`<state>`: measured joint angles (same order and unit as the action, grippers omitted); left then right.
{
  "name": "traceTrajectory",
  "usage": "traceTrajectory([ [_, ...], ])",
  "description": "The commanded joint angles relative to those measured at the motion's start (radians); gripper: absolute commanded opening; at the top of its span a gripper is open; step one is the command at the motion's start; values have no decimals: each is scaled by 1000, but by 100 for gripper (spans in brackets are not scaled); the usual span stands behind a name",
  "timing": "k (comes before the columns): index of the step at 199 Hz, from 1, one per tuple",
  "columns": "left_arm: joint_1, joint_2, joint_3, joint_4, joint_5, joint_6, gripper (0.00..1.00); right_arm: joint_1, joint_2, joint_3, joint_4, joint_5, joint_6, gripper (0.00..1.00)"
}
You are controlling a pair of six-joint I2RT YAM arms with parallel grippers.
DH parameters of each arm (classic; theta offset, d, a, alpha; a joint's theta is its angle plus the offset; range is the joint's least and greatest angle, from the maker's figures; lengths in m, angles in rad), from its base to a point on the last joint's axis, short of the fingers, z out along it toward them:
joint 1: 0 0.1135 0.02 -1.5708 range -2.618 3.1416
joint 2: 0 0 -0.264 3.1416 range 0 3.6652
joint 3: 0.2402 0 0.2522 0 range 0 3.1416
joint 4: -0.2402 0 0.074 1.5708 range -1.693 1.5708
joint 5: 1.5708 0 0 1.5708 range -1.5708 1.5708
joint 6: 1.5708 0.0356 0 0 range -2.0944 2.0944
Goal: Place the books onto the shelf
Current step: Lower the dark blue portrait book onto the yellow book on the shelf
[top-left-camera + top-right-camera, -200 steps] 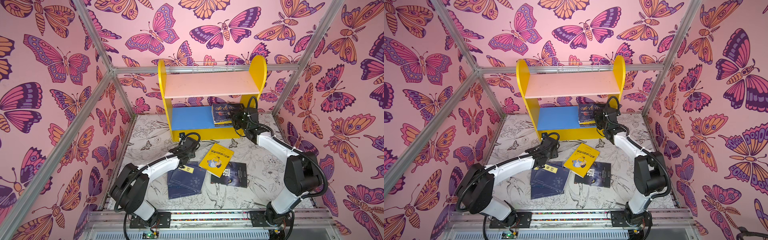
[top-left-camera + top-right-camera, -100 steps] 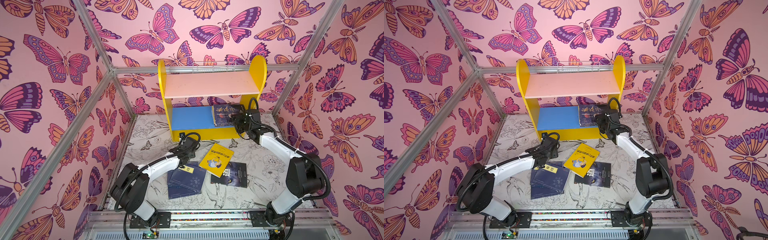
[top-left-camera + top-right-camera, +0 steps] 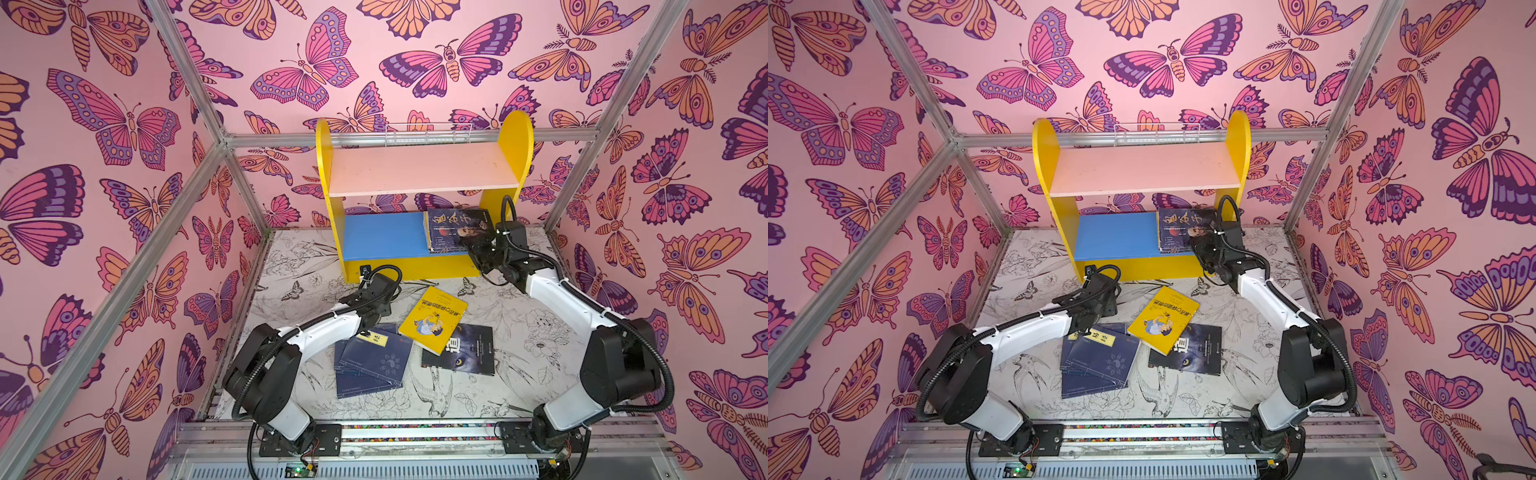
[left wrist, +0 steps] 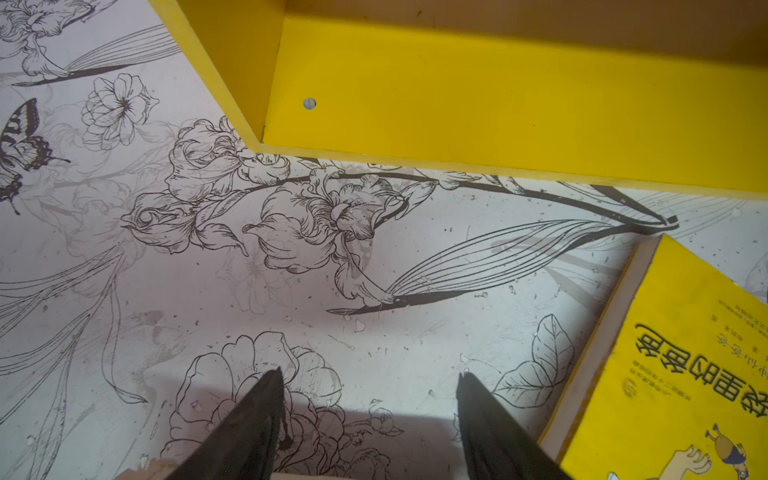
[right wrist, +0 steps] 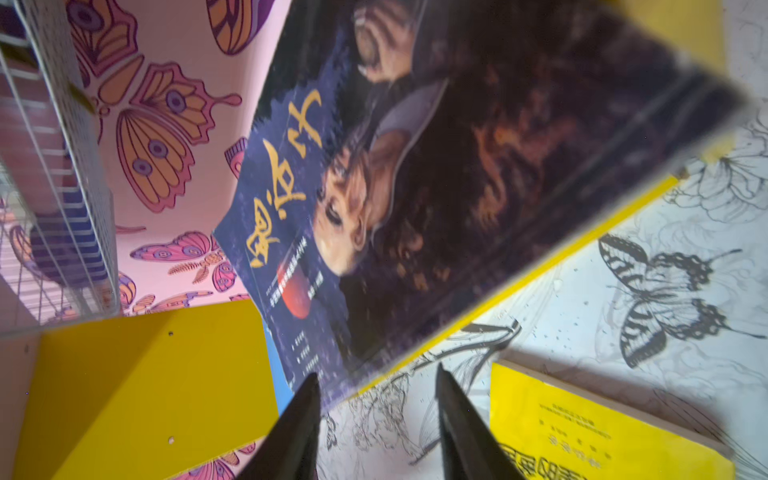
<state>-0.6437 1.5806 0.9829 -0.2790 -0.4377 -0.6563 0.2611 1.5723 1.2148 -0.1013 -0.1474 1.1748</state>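
Both top views: one shelf (image 3: 419, 174), a stack of books (image 3: 453, 228) lying flat on the right end of its blue lower board (image 3: 382, 235); stack count unreadable. On the mat (image 3: 299, 266): one yellow book (image 3: 432, 320), one black book (image 3: 461, 351), a navy pile (image 3: 374, 361) of at least two. Both wrists mask their jaws here.
Left wrist: left gripper (image 4: 370, 378) spread wide, empty, over mat; yellow book cut off.
Right wrist: right gripper (image 5: 376, 376) parted, gripping nothing, tips by the blurred top book (image 5: 457, 166); lower books hidden.
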Motion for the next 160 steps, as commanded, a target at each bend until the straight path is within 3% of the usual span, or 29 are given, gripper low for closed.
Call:
traceTrajectory([
  [1,-1,16,14,-31,-4,-7,69,-6,-55,-23,-46,-15,-33,33],
  [26,0,28,23,-34,2,-6,69,-6,-54,-49,-30,-18,-31,13],
  [47,1,36,30,-41,4,-8,69,-6,-30,-41,-15,-28,-20,6],
  [160,3,40,34,-62,-7,-9,69,-6,109,92,-28,-58,-31,3],
])
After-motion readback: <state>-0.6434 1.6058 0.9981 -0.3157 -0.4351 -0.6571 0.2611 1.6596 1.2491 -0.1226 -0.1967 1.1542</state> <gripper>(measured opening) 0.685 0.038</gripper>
